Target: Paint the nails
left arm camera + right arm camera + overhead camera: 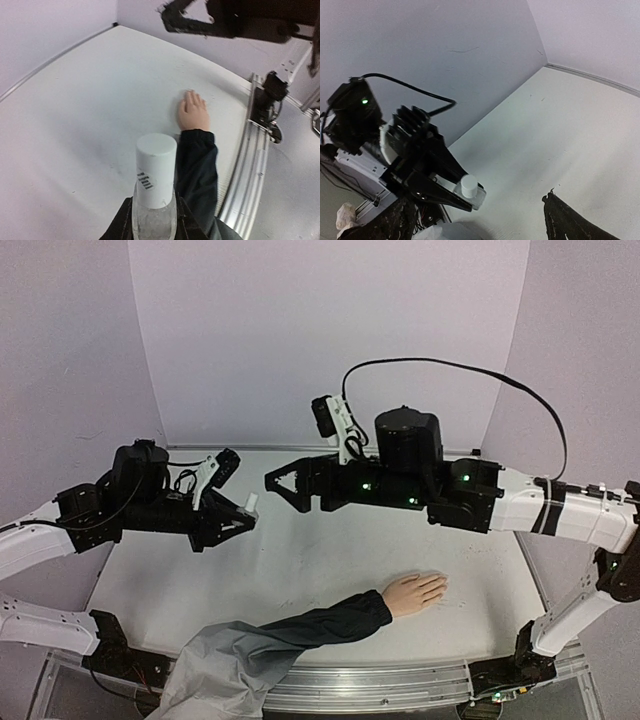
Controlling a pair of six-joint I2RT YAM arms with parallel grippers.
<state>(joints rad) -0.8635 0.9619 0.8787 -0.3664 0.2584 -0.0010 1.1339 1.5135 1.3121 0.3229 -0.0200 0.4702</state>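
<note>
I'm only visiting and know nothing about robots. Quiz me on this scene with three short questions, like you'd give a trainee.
1. True or false: the left end effector grips a white-capped bottle.
2. Pick one: the mannequin hand is (A) lying flat on the table, (B) held by the right end effector, (C) standing upright on its wrist.
3. Fill in: the right end effector's jaws stand ____ with nothing between them.

Key: 1 true; 2 A; 3 open.
</note>
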